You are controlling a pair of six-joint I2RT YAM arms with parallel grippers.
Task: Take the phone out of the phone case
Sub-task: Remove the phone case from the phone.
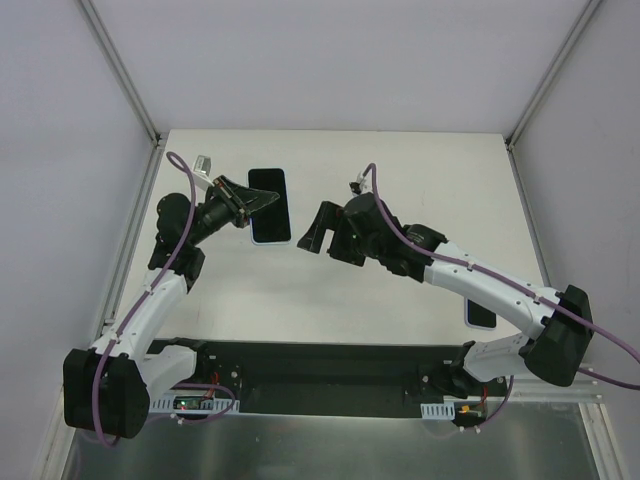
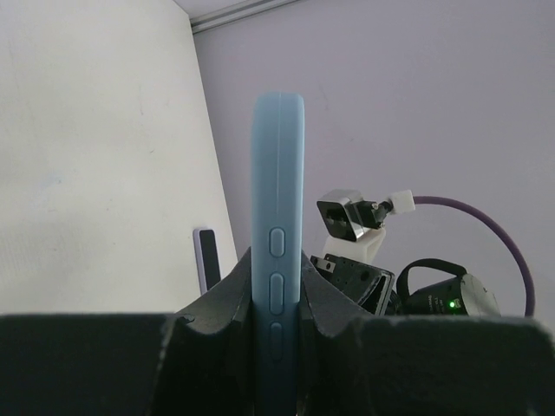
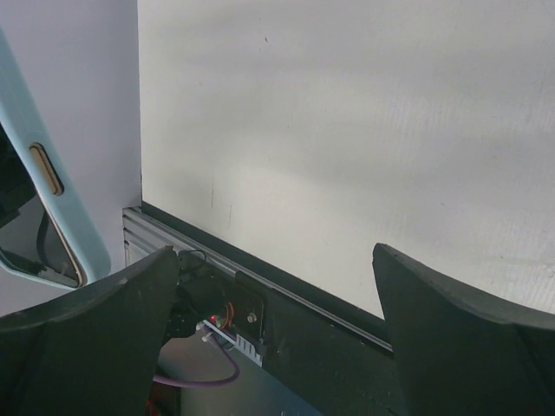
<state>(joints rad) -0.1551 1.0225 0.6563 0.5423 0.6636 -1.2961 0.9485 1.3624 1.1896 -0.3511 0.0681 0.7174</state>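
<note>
My left gripper (image 1: 258,204) is shut on the light blue phone case (image 1: 270,236) and holds it flat above the back left of the table. The case's dark face (image 1: 267,192) points up at the top camera. In the left wrist view the case's side with its buttons (image 2: 277,217) stands upright between my fingers (image 2: 217,299). My right gripper (image 1: 312,232) is open and empty just to the right of the case, not touching it. In the right wrist view the case's rim (image 3: 35,173) is at the left edge, outside my open gripper (image 3: 273,260).
A second pale phone with a black screen (image 1: 479,315) lies on the table under my right forearm; it also shows in the left wrist view (image 2: 205,258). The white table (image 1: 400,170) has enclosure walls at the back and both sides.
</note>
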